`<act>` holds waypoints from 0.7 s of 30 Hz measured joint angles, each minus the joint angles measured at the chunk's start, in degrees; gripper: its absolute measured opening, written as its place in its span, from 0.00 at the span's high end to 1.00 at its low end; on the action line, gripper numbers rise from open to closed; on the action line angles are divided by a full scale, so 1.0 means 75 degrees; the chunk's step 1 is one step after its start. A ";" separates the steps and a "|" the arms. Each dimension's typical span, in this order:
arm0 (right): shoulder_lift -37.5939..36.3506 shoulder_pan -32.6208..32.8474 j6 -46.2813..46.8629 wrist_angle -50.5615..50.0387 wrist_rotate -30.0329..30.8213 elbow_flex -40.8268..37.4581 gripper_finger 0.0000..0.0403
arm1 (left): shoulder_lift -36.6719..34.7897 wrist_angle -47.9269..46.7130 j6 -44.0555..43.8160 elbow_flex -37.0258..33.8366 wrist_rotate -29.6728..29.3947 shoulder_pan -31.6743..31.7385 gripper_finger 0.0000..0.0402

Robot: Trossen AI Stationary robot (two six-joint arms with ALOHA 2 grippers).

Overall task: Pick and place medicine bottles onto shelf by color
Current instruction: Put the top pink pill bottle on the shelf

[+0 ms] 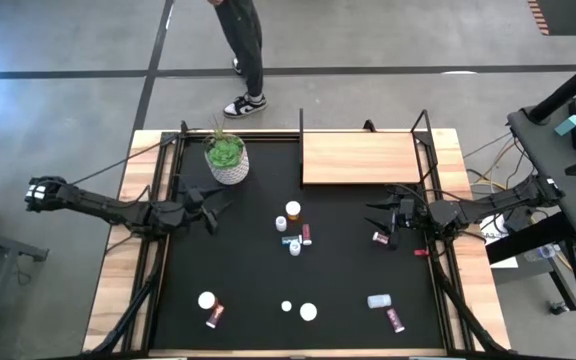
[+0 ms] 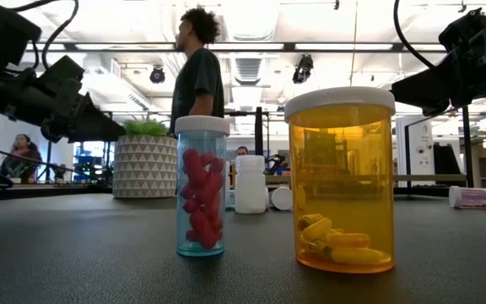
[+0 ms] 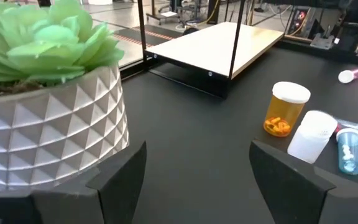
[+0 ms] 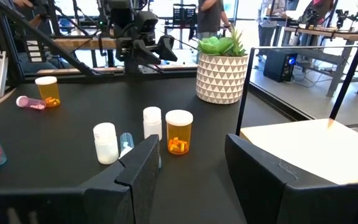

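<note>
No writing shows on the medicine bottles (image 1: 293, 211); both grippers' jaws gape apart.

Overhead looks down; low view level (both show plant pot (image 1: 227, 160)).

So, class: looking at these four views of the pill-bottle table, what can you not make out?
- High view: the contents of the small bottles in the middle cluster are too tiny to tell.
- Low view: the tall orange pill bottle hides the mat behind it, and the light-wood shelf cannot be picked out.
- Left wrist view: the white triangle-patterned plant pot is cut off by the edge.
</note>
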 joint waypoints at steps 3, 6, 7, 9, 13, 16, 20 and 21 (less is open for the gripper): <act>0.0000 0.0000 0.0000 0.0000 0.0000 0.0001 0.56 | -0.0156 -0.0264 -0.0015 -0.0007 -0.0005 0.0000 0.33; 0.0000 0.0000 0.0002 0.0000 0.0000 -0.0001 0.56 | -0.0256 -0.0441 0.0156 -0.0010 -0.0003 0.0000 0.33; 0.0000 0.0000 0.0000 0.0000 0.0000 0.0001 0.56 | -0.0259 -0.0495 0.0174 -0.0011 0.0000 0.0000 0.33; -0.0003 0.0000 0.0000 0.0000 0.0000 0.0001 0.56 | -0.0218 -0.0549 0.0167 -0.0013 0.0019 0.0000 0.33; -0.0003 0.0000 0.0003 0.0000 0.0000 -0.0002 0.56 | -0.0057 -0.0539 0.0155 -0.0016 0.0073 0.0000 0.33; -0.0003 0.0000 0.0000 0.0000 0.0000 0.0001 0.56 | 0.0083 -0.0535 0.0155 -0.0019 0.0079 0.0000 0.33; -0.0003 0.0000 0.0000 0.0000 0.0000 0.0001 0.56 | 0.0259 -0.0530 0.0155 -0.0022 0.0085 0.0000 0.33; -0.0003 0.0000 0.0000 0.0000 0.0000 0.0001 0.56 | 0.0302 -0.0527 0.0153 -0.0024 0.0085 0.0000 0.33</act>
